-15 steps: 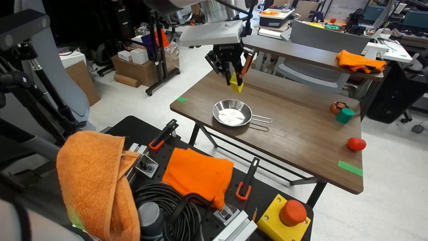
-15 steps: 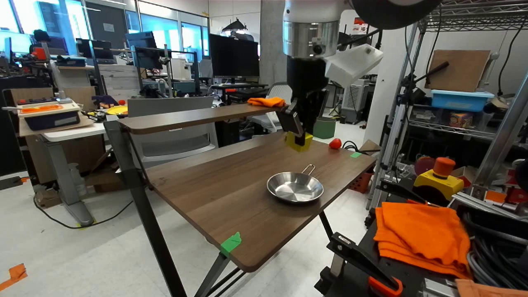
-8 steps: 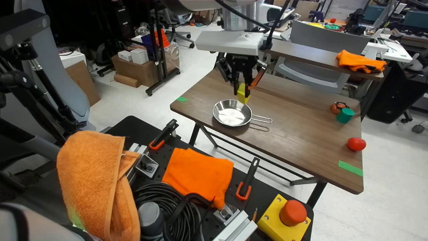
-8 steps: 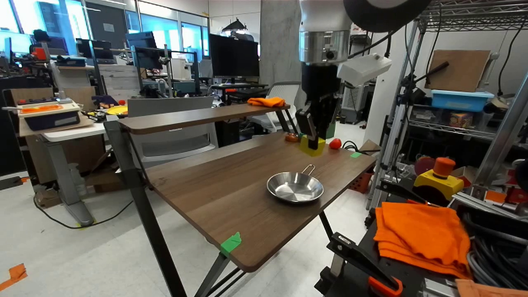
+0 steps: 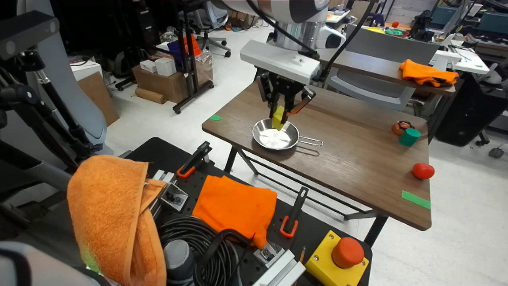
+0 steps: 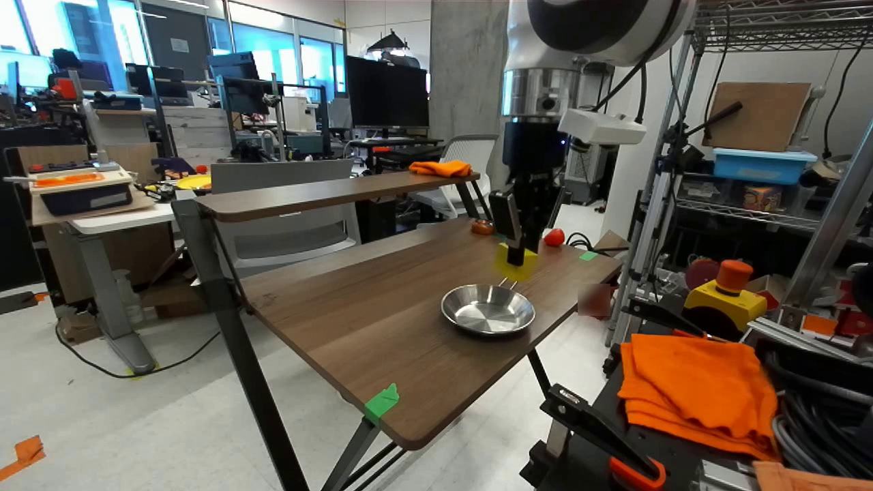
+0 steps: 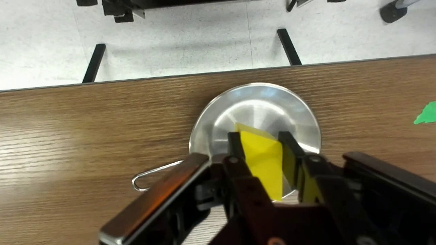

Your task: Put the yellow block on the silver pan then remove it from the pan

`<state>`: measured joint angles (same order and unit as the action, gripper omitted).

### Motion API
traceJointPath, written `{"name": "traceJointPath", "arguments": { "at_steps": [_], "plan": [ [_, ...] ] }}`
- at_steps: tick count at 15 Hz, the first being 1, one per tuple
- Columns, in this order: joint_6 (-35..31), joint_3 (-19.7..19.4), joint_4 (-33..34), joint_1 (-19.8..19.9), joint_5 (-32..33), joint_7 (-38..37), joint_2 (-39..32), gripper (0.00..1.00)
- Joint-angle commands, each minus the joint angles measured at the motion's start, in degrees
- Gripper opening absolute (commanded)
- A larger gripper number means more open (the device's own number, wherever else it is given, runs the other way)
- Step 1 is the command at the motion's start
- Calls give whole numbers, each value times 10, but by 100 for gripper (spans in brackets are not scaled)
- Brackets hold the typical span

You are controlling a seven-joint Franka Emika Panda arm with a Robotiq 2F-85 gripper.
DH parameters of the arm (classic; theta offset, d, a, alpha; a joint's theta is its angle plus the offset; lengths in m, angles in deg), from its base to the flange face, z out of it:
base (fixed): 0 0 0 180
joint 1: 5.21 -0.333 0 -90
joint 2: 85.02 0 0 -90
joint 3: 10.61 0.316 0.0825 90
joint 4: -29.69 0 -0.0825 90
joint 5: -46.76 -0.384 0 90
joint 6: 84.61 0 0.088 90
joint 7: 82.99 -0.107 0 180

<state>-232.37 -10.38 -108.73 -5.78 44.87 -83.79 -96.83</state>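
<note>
Wrist view: my black two-fingered tool [image 7: 261,144] is closed on one bright yellow chunky block [image 7: 265,166], its fingers just the block's width apart; the block's long axis slants from upper left to lower right. Both exterior views show it in the air above the brown wooden worktop [image 5: 357,167], near one round silver metal pan [image 5: 274,139], whose one wire handle [image 7: 163,167] points lower left in the wrist view. Farther out I count one red round object [image 5: 423,171], one green cylinder [image 5: 409,137], one orange-brown rounded object [image 5: 398,128], two green tape strips [image 5: 416,199].

Bright yellow block [image 7: 262,160], silver pan [image 6: 487,311], brown wood-grained tabletop [image 7: 85,136], green tape [image 6: 382,403].
</note>
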Motion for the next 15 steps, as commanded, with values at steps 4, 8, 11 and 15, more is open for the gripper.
{"name": "traceJointPath", "arguments": {
  "at_steps": [4,8,11,15],
  "plan": [
    [0,-33,38,4,59,-22,-47,8],
    [3,-30,53,15,46,4,-67,8],
    [-11,-7,45,18,26,42,-57,8],
    [-13,26,33,8,15,71,-38,8]
  ]
}}
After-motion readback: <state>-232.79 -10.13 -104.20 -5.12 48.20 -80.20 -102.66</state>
